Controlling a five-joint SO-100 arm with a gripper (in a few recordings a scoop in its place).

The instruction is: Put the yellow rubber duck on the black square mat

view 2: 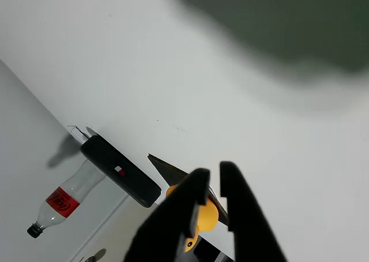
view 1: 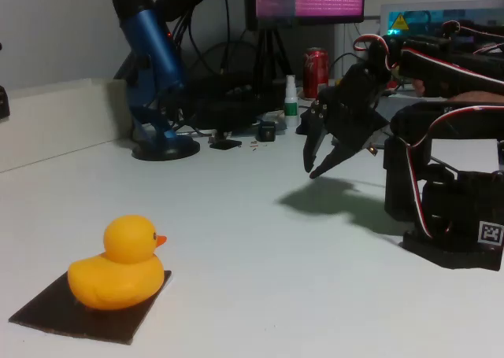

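Note:
The yellow rubber duck [view 1: 118, 271] sits upright on the black square mat [view 1: 47, 315] at the lower left of the fixed view, beak pointing right. My gripper [view 1: 312, 171] hangs in the air far to the right, well apart from the duck, fingers pointing down with their tips nearly together and nothing between them. In the wrist view the two black fingers leave only a thin slit at the gripper [view 2: 214, 170]. Beyond them lie a bit of the duck [view 2: 206, 216] and a corner of the mat [view 2: 167, 169].
A blue microphone on a stand [view 1: 153, 75], a red can [view 1: 316, 67], a small bottle [view 1: 290, 98] and cables line the back of the table. The arm's base [view 1: 449, 216] stands at the right. The wrist view shows a black box [view 2: 121, 173] and a plastic bottle [view 2: 63, 201].

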